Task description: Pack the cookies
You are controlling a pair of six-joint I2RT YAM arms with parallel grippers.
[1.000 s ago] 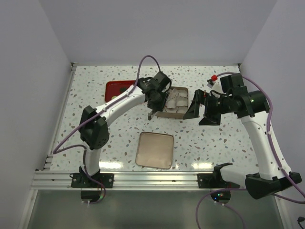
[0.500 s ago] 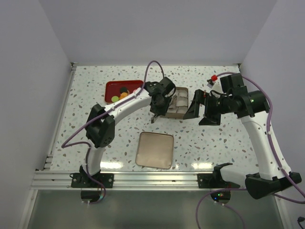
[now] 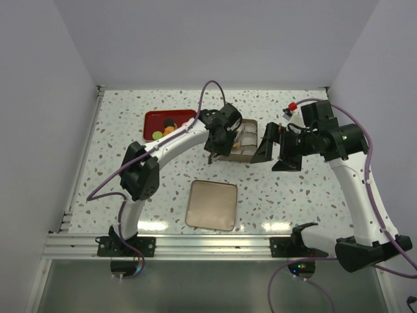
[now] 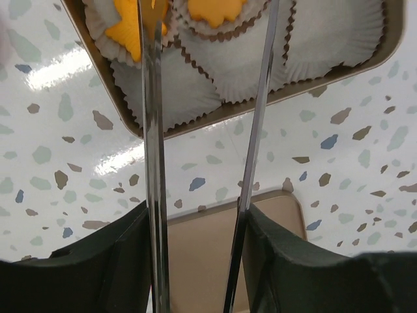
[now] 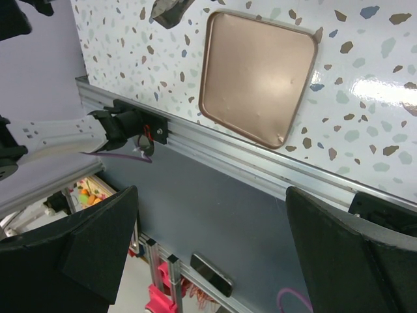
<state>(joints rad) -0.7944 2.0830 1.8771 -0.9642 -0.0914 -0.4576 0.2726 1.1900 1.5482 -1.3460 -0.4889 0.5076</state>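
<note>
My left gripper (image 3: 219, 138) hangs over the near-left corner of the open gold tin (image 3: 250, 156). In the left wrist view the gripper (image 4: 199, 225) holds a pair of long metal tweezers (image 4: 151, 130). Their arms stand apart and their tips run out of frame above the tin (image 4: 260, 102). Two orange cookies (image 4: 132, 27) lie in white paper cups (image 4: 221, 62) there; the left tweezer arm crosses one. More cookies (image 3: 168, 128) lie on the red tray (image 3: 154, 118). My right gripper (image 3: 273, 149) is open and empty, right of the tin.
The tin's gold lid (image 3: 212, 205) lies flat near the front edge, also in the left wrist view (image 4: 208, 248) and the right wrist view (image 5: 257, 68). The right wrist view looks past the aluminium table rail (image 5: 273, 166). A red-capped part (image 3: 293, 106) lies at the back right.
My left arm has shifted slightly right over the tin's near-left corner, uncovering more of the cookies on the tray. The right arm has not moved.
</note>
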